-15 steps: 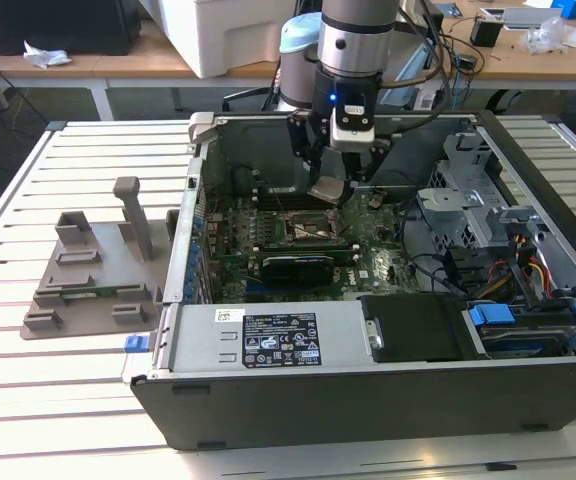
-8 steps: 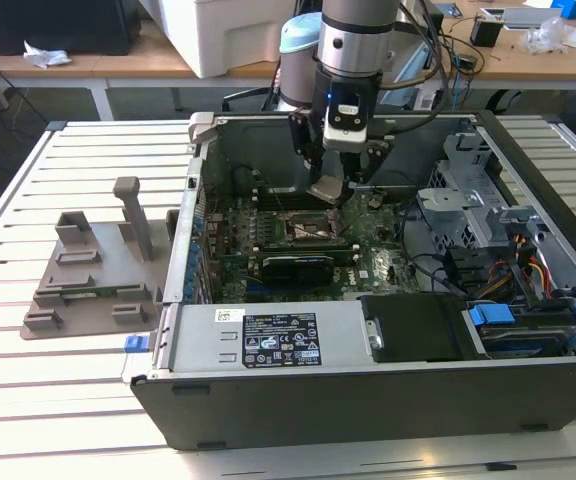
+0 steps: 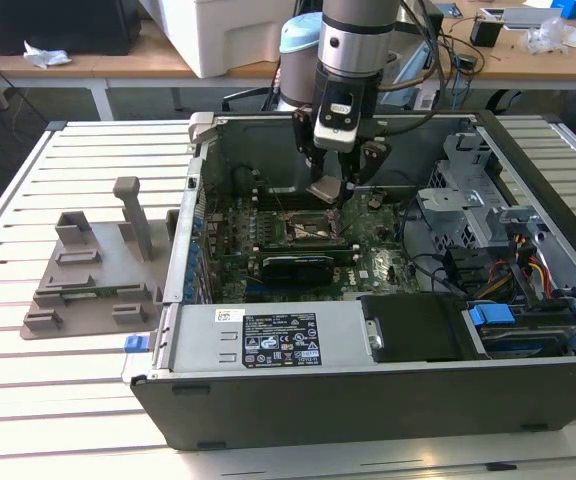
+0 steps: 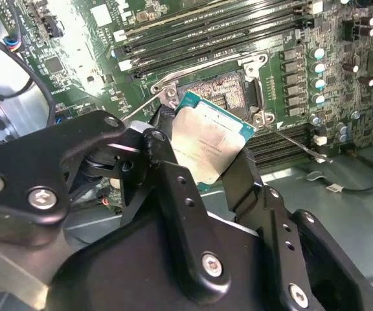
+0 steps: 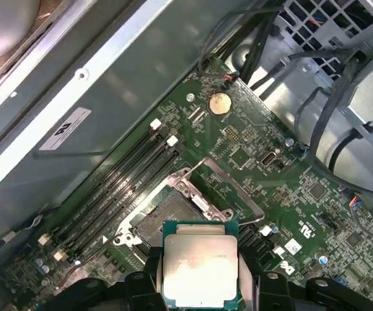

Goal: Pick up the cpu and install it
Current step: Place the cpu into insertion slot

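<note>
Silvery-topped cpu (image 4: 209, 139) sits clamped in the gripper (image 4: 203, 170) above the open socket (image 4: 215, 91); any tilt could seat it askew, bending pins.

The counter (image 3: 68, 400) is a pale surface of long ribbed metal slats. Toward the exterior view's left, a flat grey plastic holder tray (image 3: 93, 285) lies on it, with upright posts and blocky brackets rising from its base. Just beside the tray, across the middle and the exterior view's right, a large dark metal computer case (image 3: 368, 395) rests on its side with its open face upward.
</note>
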`<state>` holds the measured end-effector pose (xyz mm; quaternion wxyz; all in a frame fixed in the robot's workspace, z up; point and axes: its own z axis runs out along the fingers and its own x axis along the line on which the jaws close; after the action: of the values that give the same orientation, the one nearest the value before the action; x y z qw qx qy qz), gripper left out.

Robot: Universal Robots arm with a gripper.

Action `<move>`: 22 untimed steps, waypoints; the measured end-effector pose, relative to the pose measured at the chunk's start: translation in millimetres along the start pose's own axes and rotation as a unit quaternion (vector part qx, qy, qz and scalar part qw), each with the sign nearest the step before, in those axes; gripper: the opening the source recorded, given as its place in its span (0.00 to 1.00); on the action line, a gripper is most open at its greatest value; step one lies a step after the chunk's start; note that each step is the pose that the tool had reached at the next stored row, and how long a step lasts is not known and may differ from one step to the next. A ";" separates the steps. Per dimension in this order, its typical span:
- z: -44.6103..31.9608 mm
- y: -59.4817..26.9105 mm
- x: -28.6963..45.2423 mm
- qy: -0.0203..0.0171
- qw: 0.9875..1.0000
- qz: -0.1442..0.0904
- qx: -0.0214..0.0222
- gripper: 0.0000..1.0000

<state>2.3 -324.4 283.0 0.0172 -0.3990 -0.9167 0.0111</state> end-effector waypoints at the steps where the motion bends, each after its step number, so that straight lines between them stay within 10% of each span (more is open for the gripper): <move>1: 0.0 0.0 0.0 0.000 1.000 0.009 0.000 0.55; 14: 0.1 0.2 -0.2 0.001 0.995 0.102 0.000 0.55; 22: 0.1 0.3 -0.3 0.002 0.988 0.155 -0.001 0.55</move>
<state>2.7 -324.4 282.9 0.0171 -0.5363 -0.8437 0.0120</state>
